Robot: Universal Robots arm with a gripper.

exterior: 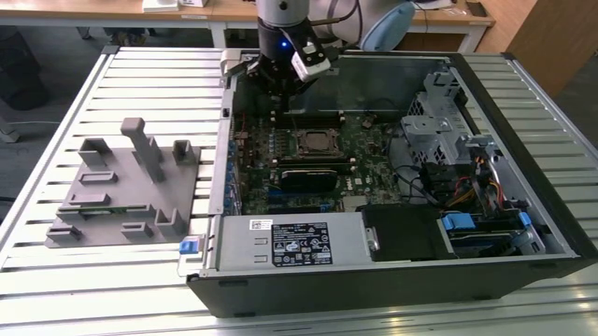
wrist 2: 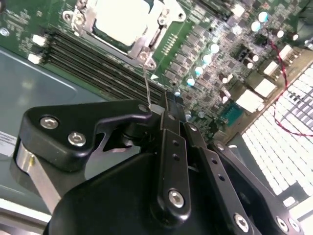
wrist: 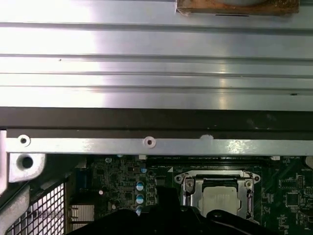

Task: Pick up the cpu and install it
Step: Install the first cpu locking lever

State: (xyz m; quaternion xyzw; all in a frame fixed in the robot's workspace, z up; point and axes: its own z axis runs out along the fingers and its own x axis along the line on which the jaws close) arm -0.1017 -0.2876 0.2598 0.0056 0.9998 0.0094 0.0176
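the cpu (wrist 2: 124, 22) already sits in the socket frame (exterior: 314, 142) on the motherboard (exterior: 374, 147), so placement looks done, while the pincer (wrist 2: 164, 115), clenched and holding nothing, hangs just above it.

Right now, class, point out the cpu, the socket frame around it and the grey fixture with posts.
cpu (wrist 2: 122, 22), second wrist view, its pale metal top.
socket frame (exterior: 313, 143), exterior view, its dark metal surface.
grey fixture (exterior: 112, 199), exterior view, its flat base.
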